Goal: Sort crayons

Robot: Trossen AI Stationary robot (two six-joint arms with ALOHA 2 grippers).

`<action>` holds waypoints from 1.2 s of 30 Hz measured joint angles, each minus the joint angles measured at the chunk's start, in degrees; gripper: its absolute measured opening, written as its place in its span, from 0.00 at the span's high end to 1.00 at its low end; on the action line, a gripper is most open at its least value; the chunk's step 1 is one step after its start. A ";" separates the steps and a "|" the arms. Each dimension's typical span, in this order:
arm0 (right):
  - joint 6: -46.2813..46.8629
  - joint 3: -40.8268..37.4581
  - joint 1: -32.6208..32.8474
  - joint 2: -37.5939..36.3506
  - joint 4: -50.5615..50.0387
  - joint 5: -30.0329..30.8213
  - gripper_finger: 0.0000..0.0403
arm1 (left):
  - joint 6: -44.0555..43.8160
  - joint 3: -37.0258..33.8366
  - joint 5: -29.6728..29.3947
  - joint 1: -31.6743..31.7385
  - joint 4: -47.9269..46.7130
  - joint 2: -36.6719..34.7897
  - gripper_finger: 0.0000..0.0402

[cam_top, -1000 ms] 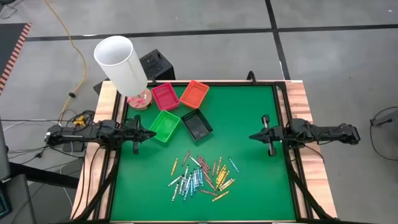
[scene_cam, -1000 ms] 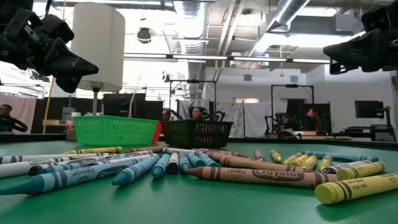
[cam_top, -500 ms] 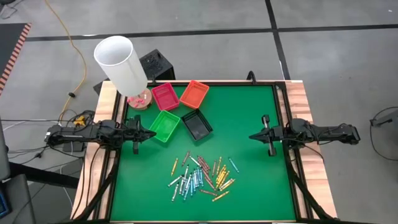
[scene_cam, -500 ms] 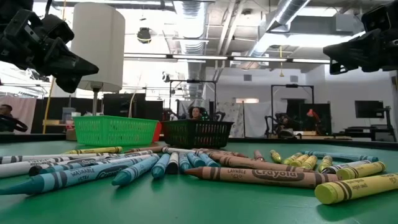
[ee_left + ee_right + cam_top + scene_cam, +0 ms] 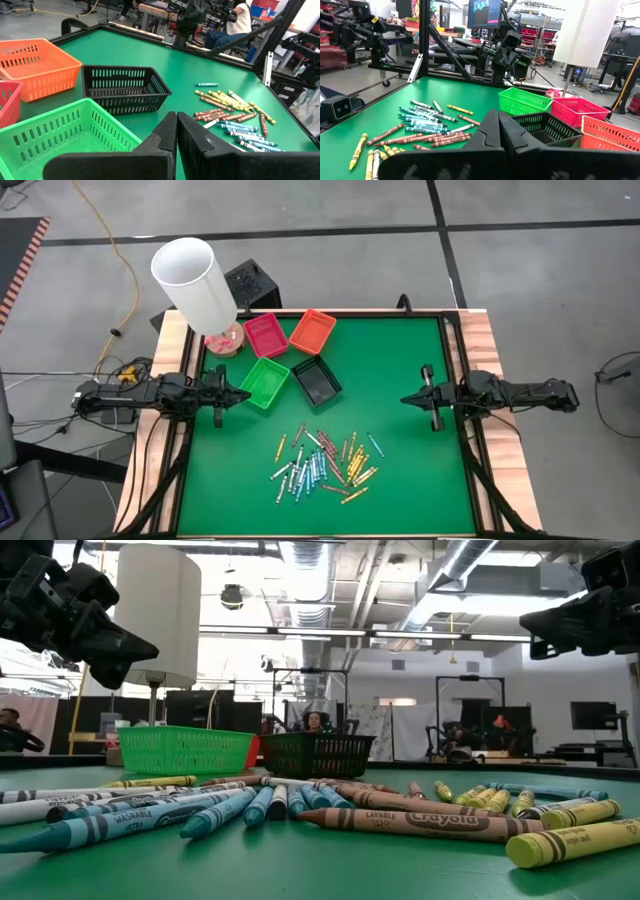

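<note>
Four trays sit beyond the left gripper: a green tray just ahead of its jaws, a black tray past that, and a red tray and an orange tray farther back. None of them holds anything that we can see. We find both sets of jaws clenched on nothing, fingers pressed together. The right gripper hangs over the opposite side of the green table, also well clear of the work.

All the crayons lie in one loose heap on the mat, between the two grippers and nearer the front edge than either. Blue, yellow, red-brown and a few pale sticks overlap one another.

We judge sorting has not begun. To do the first pick well, we release the jaws before descending, choose a crayon at the edge of the heap that lies alone, align the fingers across its short width, and close at mid-length. We avoid stacked crayons, since a round stick may roll or drag neighbours.
</note>
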 joint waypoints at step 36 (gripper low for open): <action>18.52 0.00 0.57 0.00 23.48 4.63 1.00 | -20.74 -0.11 -15.72 0.03 3.65 -0.02 1.00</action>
